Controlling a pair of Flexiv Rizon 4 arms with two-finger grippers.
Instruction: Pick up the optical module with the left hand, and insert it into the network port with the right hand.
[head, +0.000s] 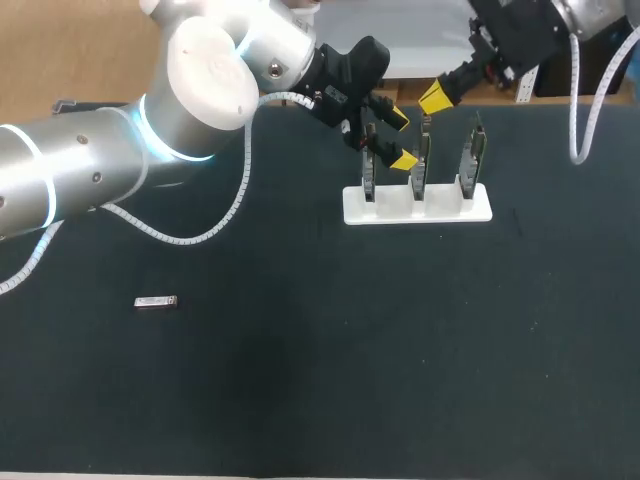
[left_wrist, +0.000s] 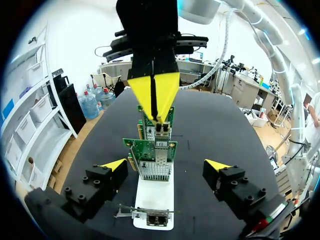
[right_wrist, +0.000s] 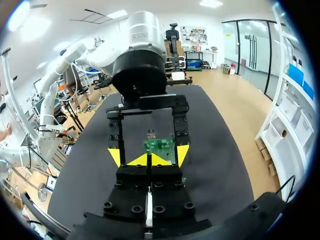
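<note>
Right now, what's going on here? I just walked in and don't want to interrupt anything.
Nothing looks held yet. The optical module lies alone on the table, well to the left of the white stand with three upright network cards. The left hand is open close by the cards; the right hand is shut just above them.

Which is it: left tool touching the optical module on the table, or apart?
Apart. Head view: optical module lies alone on table, far from the left tool at the card rack.
</note>
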